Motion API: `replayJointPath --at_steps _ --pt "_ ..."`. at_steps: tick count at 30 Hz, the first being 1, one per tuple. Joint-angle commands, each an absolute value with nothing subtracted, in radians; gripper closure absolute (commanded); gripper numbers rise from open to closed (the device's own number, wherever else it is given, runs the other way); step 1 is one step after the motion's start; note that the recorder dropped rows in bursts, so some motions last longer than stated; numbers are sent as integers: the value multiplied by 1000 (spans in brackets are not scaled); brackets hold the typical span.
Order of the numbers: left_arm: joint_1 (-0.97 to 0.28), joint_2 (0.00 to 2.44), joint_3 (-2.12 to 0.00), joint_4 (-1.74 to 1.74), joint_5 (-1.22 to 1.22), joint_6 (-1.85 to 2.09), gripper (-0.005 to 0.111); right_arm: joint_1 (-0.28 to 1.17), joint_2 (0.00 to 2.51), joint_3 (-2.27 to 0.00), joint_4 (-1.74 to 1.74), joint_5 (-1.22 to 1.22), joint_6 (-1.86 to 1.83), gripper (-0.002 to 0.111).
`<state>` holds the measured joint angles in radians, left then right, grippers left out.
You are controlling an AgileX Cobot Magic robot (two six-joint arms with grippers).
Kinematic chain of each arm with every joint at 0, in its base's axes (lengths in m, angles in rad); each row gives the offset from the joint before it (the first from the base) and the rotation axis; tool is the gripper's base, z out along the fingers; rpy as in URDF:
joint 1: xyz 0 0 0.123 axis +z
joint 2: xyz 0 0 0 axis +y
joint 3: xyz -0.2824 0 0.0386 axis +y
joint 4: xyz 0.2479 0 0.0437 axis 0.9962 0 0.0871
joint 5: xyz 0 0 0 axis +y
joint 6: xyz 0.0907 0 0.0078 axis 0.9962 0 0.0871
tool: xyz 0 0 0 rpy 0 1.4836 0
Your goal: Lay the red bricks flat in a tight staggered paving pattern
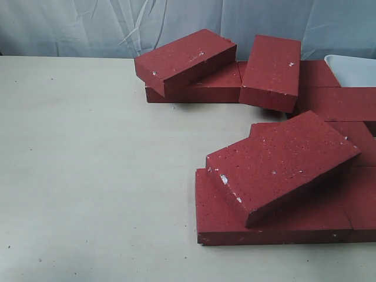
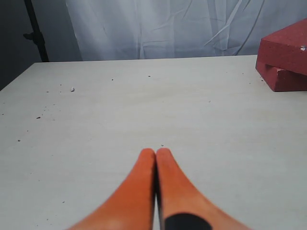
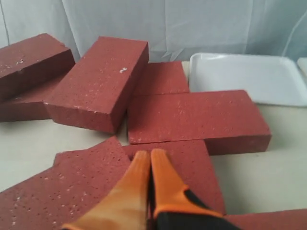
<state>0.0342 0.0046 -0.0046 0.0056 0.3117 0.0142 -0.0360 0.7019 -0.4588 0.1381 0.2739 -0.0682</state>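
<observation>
Several dark red bricks lie in a loose heap on the right of the exterior view. One brick rests tilted across flat ones at the front. At the back, a brick lies askew on a flat one, and another leans beside it. Neither arm shows in that view. My left gripper is shut and empty over bare table, with two stacked bricks far off. My right gripper is shut and empty above a flat brick, beside the tilted brick.
A white tray sits at the back behind the bricks, also seen as the tray at the right edge. The pale table stretches left of the heap. A light curtain hangs behind.
</observation>
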Motion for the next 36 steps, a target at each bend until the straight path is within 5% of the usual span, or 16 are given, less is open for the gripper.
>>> replayJointPath --at_steps 1,15,36 --pt "38 0 0 5 306 12 107 -39 739 -477 242 282 -69 109" --pt "38 0 0 5 306 12 107 -39 945 -576 188 581 -69 109" --pt "38 0 0 18 210 12 107 -39 1043 -661 138 712 -81 109"
